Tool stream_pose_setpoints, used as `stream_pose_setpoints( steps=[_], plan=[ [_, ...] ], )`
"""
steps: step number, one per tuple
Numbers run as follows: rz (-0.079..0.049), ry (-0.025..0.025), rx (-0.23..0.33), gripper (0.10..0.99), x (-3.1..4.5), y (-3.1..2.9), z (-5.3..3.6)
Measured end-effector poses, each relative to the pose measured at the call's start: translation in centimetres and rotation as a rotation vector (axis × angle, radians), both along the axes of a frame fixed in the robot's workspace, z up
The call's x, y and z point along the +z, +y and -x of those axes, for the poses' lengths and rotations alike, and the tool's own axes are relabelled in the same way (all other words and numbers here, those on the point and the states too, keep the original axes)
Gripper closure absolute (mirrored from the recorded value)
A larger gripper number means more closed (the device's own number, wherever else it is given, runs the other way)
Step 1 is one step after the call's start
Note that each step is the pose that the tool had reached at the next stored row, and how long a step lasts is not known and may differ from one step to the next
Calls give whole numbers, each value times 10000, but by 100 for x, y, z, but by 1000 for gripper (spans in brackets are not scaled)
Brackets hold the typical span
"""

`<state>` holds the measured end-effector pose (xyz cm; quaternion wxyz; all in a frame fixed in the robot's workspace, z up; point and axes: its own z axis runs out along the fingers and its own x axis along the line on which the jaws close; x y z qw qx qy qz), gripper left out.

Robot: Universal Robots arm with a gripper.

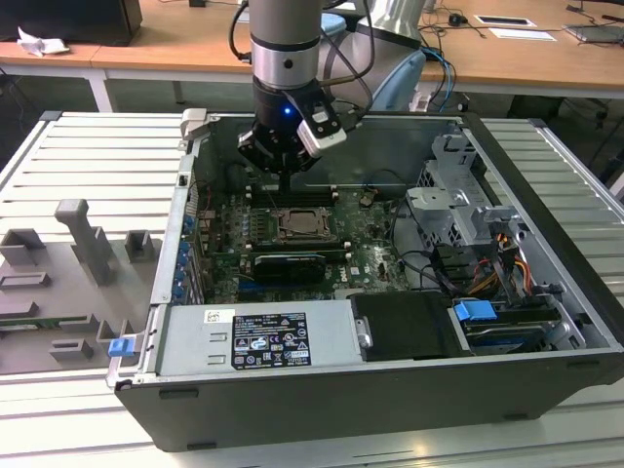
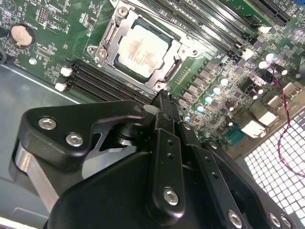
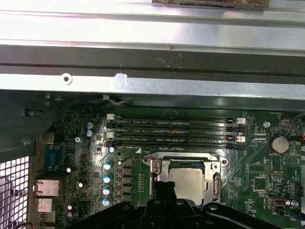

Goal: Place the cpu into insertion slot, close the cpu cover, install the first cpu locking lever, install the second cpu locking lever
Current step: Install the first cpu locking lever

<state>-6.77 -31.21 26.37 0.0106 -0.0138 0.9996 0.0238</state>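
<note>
1 cpu (image 2: 143, 50), 1 cpu cover (image 2: 106, 39), 8 memory slots (image 3: 174, 130), 1 hand (image 2: 162, 102).

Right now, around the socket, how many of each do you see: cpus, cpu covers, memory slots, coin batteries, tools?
cpu: 1
cpu cover: 1
memory slots, first wrist view: 4
coin battery: 1
tool: 1
Total: 8

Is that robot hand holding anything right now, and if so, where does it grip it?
Nothing visible. The hand is shut and empty beside the socket; the cpu already sits there under its cover.
</note>
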Motion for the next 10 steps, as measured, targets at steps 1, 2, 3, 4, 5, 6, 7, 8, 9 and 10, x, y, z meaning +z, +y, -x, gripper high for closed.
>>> stream_pose_setpoints(
  steps=[1,2,3,4,5,6,7,8,9,10],
  plan=[
    [0,0,1,980,0,0,1],
    [-1,-1,1,980,-1,0,4],
    [-1,-1,1,980,-2,0,8],
    [-1,-1,2,980,-2,0,19],
    [0,0,2,980,-2,0,43],
    [0,-1,1,980,-2,0,81],
    [0,-1,1,980,-2,0,113],
    [-1,-2,1,980,-2,0,133],
    [0,-4,3,980,-3,0,168],
    [0,-4,2,980,-3,0,188]
  ],
)
